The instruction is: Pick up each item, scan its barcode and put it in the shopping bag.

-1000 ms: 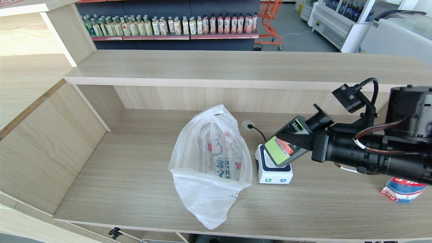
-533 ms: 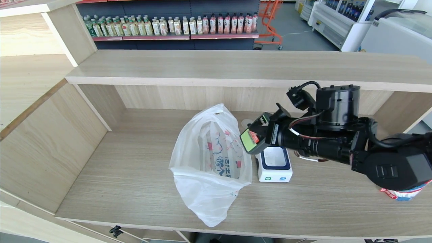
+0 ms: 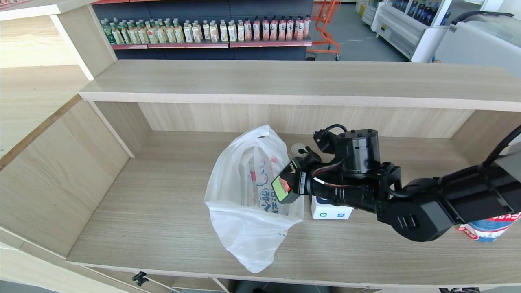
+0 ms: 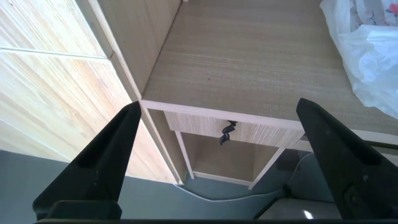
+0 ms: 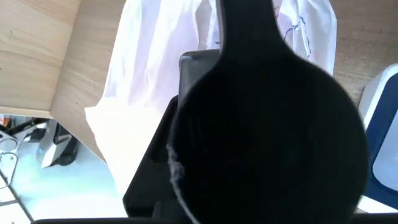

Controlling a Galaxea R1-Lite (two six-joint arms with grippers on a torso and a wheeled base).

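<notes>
Green-faced box [image 3: 281,189] at shopping bag [image 3: 248,232] mouth.
Right gripper [image 3: 293,178] clamped on it at bag's 3 o'clock rim (scanner [image 3: 330,211] just beyond); left gripper [image 4: 214,186] spread wide, holding nothing, over counter's [image 3: 163,211] front edge.

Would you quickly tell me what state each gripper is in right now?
Left gripper: open, holding nothing.
Right gripper: shut on the green-faced pack, held beside the shopping bag.
</notes>
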